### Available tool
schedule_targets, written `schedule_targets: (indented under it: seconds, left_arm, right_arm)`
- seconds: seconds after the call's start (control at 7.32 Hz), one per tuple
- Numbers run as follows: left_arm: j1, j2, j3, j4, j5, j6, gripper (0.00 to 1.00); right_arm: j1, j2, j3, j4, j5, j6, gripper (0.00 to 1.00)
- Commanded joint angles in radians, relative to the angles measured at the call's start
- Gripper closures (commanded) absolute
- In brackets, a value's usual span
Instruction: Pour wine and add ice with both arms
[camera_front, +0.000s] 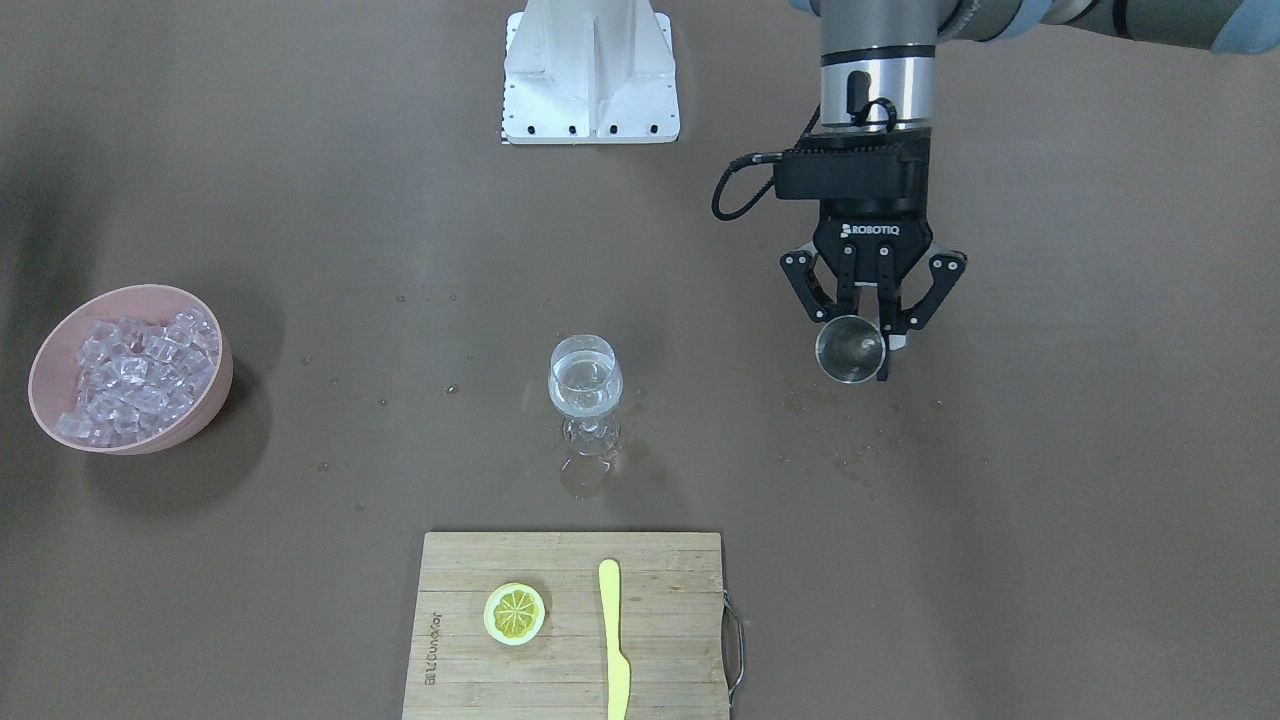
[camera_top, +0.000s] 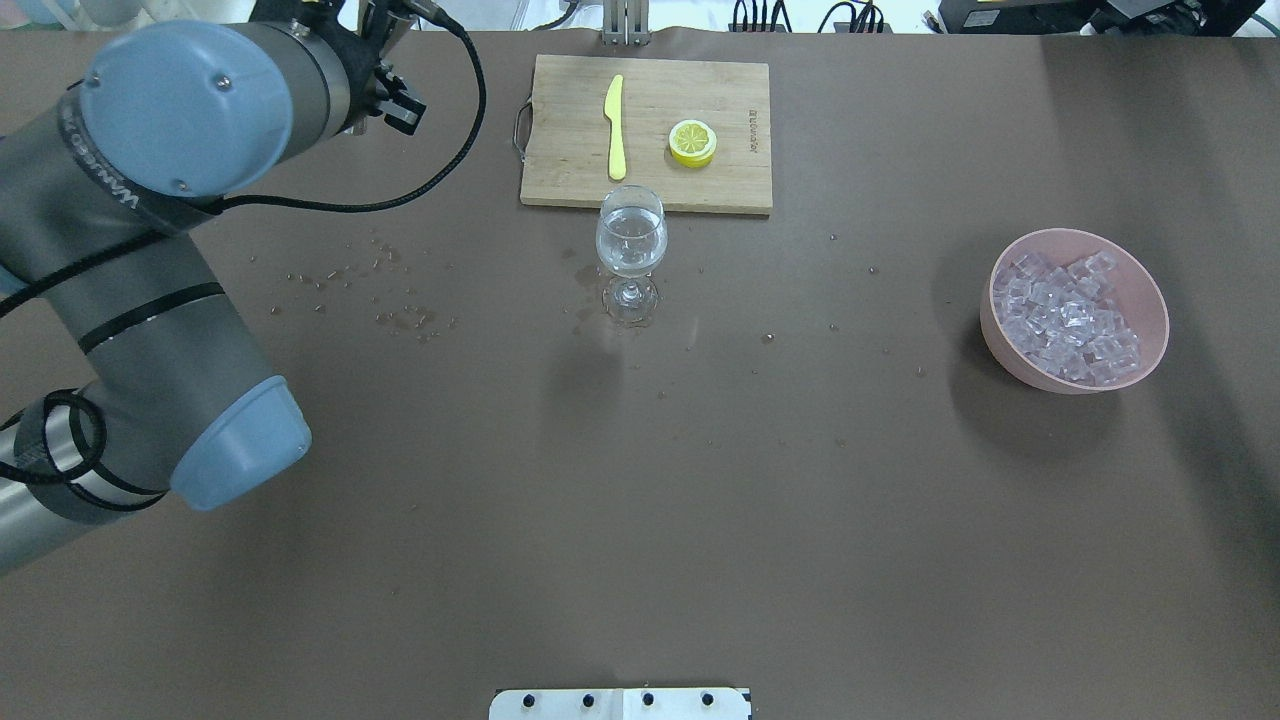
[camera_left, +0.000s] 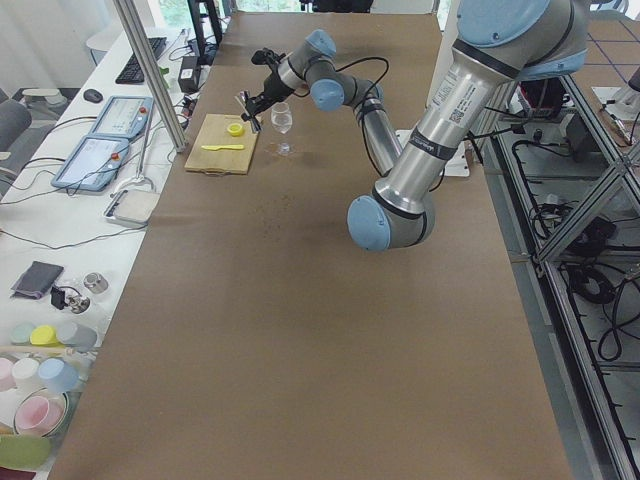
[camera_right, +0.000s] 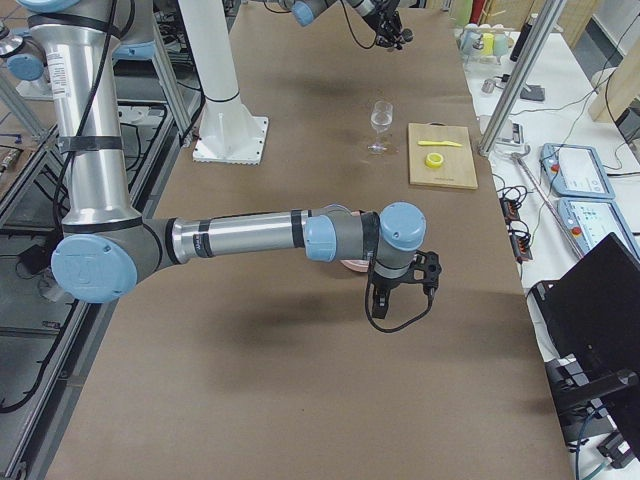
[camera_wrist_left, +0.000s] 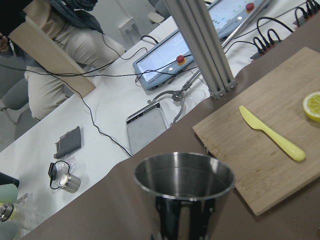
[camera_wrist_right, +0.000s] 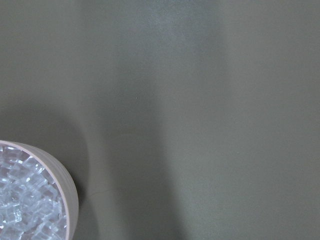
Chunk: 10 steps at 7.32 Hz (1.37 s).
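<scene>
A stemmed glass (camera_front: 585, 385) (camera_top: 630, 240) stands mid-table with a little clear wine (camera_front: 584, 400) in its bowl. My left gripper (camera_front: 860, 335) is shut on a small steel cup (camera_front: 850, 351) (camera_wrist_left: 184, 190), held tilted off to the glass's side and apart from it. I see no liquid in the cup. The ice (camera_front: 135, 375) (camera_top: 1070, 315) (camera_wrist_right: 22, 205) is heaped in a pink bowl (camera_front: 205, 410) (camera_top: 1010, 355). In the exterior right view my right gripper (camera_right: 400, 275) hangs beside that bowl. It is open.
A wooden cutting board (camera_front: 670, 600) with a lemon half (camera_front: 514, 613) and a yellow knife (camera_front: 612, 640) lies beyond the glass. Droplets (camera_top: 400, 315) speckle the brown table. A white bracket (camera_front: 590, 75) sits at the robot's side. A seated person (camera_wrist_left: 60, 40) is past the table.
</scene>
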Motion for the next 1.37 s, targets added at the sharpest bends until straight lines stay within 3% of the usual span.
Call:
schedule_targets:
  seconds: [0.0, 0.41, 0.55, 0.96, 1.23]
  left_arm:
    - [-0.058, 0.092, 0.012, -0.095, -0.003, -0.088, 1.00]
    - [-0.069, 0.268, 0.095, -0.386, -0.040, -0.150, 1.00]
    - [-0.069, 0.302, 0.160, -0.548, -0.067, -0.234, 1.00]
    - [-0.067, 0.390, 0.257, -0.834, -0.078, -0.451, 1.00]
    - [-0.035, 0.437, 0.267, -0.846, 0.093, -0.592, 1.00]
  right_arm:
    - [-0.001, 0.000, 0.013, 0.000, 0.011, 0.005, 0.00]
    - [-0.001, 0.000, 0.026, 0.000, 0.012, 0.006, 0.00]
    - [-0.001, 0.000, 0.026, 0.000, 0.012, 0.008, 0.00]
    - [-0.004, 0.000, 0.036, -0.001, 0.012, 0.008, 0.00]
    - [-0.004, -0.002, 0.042, -0.001, 0.012, 0.008, 0.00]
